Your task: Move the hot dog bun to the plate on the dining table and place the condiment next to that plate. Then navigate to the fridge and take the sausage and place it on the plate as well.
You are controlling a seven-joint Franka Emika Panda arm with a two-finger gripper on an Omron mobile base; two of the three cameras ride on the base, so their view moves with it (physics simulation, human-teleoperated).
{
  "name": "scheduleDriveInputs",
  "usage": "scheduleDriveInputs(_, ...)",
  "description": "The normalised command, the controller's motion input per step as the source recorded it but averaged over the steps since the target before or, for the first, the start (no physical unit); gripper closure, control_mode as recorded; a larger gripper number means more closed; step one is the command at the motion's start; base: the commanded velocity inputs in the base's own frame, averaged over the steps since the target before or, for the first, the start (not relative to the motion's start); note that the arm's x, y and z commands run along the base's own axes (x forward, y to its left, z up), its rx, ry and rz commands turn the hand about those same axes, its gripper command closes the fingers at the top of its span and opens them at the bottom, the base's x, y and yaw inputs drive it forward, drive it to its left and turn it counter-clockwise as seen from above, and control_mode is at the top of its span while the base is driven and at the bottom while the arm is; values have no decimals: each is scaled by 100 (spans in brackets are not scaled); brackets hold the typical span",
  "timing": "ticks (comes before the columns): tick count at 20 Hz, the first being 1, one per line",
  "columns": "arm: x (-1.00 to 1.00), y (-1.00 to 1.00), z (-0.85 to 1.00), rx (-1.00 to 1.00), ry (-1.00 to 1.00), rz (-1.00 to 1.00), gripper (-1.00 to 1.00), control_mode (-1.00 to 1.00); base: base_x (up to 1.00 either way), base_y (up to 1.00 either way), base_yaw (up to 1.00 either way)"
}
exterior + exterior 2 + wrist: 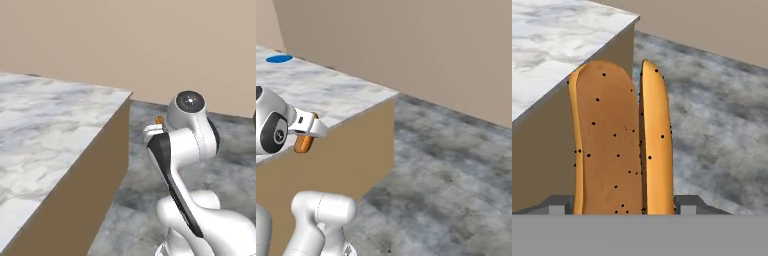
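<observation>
My gripper (622, 207) is shut on the hot dog bun (619, 145), a long golden-brown split bun with dark seeds that stands up between the fingers. From the right base camera, the bun (304, 143) hangs from the gripper (308, 129) beside the brown side of the marble-topped table (336, 95), off its top. A small orange tip of the bun (159, 120) peeks above the hand in the left base view. A flat blue plate (279, 59) lies far back on the table top.
The marble table (50, 125) has a sharp corner close to the arm, with brown side panels below. Grey stone floor (446, 165) spreads to the right, bounded by a beige wall (431, 45).
</observation>
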Motion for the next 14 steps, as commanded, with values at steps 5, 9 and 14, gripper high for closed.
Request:
scheduleDriveInputs(5, 0, 0, 0, 0, 0, 0, 100, 100, 96, -100, 1)
scheduleDriveInputs(9, 0, 0, 0, 0, 0, 0, 100, 100, 100, -97, 7)
scheduleDriveInputs(14, 0, 0, 0, 0, 0, 0, 100, 100, 100, -86, 16)
